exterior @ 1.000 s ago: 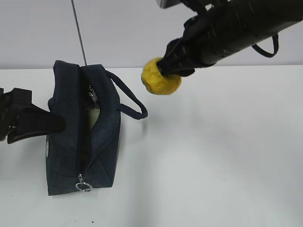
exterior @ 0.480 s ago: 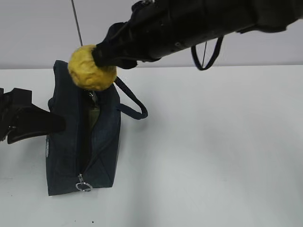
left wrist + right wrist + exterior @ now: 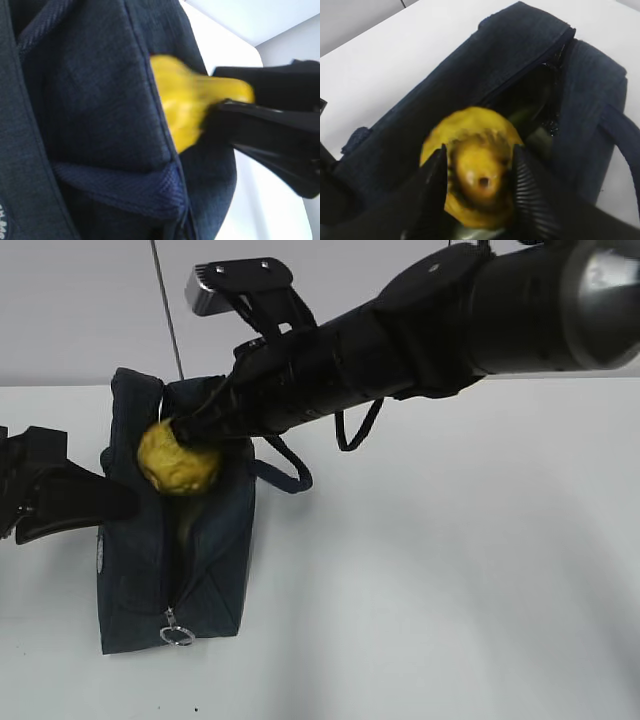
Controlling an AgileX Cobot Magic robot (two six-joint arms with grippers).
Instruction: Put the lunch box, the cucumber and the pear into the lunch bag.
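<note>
The dark navy lunch bag (image 3: 130, 570) stands at the left with its top zipper open. My right gripper (image 3: 190, 435) reaches across and holds the yellow pear (image 3: 178, 458) in the bag's mouth. In the right wrist view the pear (image 3: 480, 180) sits between the ribbed fingers (image 3: 436, 175), narrow end towards the camera, over the opening of the bag (image 3: 510, 55). A pale green surface (image 3: 540, 142) deep inside looks like the lunch box lid. The cucumber cannot be made out in the dark interior. My left gripper (image 3: 125, 500) is shut, its tip against the bag's left wall.
The bag's loop handle (image 3: 290, 475) hangs out to the right and the metal ring pull (image 3: 177, 633) lies at its near end. A thin rod (image 3: 168, 310) rises behind the bag. White table (image 3: 450, 570) spreads to the right.
My right arm carried the pear leftward from the right of the bag, over its far end, and down into the open mouth. The left gripper and the bag stayed put.
</note>
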